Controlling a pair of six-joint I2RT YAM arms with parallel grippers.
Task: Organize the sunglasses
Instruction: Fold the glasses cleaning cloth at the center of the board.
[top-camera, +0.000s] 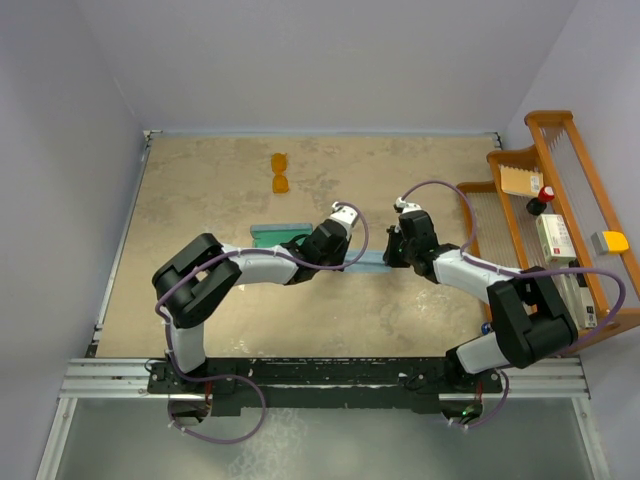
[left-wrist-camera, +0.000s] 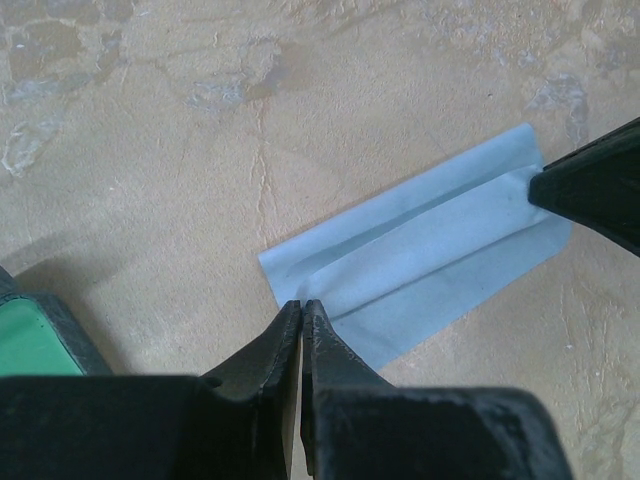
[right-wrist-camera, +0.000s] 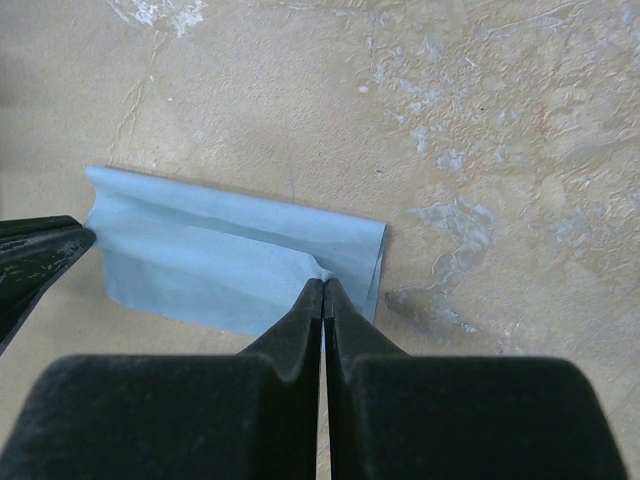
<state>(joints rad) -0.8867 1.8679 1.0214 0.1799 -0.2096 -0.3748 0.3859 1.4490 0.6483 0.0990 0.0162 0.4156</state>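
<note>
Amber-lensed sunglasses (top-camera: 280, 172) lie near the far edge of the tabletop (top-camera: 200, 200), well apart from both hands. The left hand (left-wrist-camera: 301, 308) and the right hand (right-wrist-camera: 323, 288) are each pressed together at opposite ends of a pale blue cloth (left-wrist-camera: 420, 250), apparently pinching its edge.

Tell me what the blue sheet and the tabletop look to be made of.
Blue sheet: likely thin matte fabric, a cleaning cloth rather than paper; it shows a soft lengthwise ridge and puckers where the right gripper pinches it. Tabletop: hard, matte, mottled tan with pale patches and crack-like veins; stone-look laminate or plaster, I cannot tell which.
</note>
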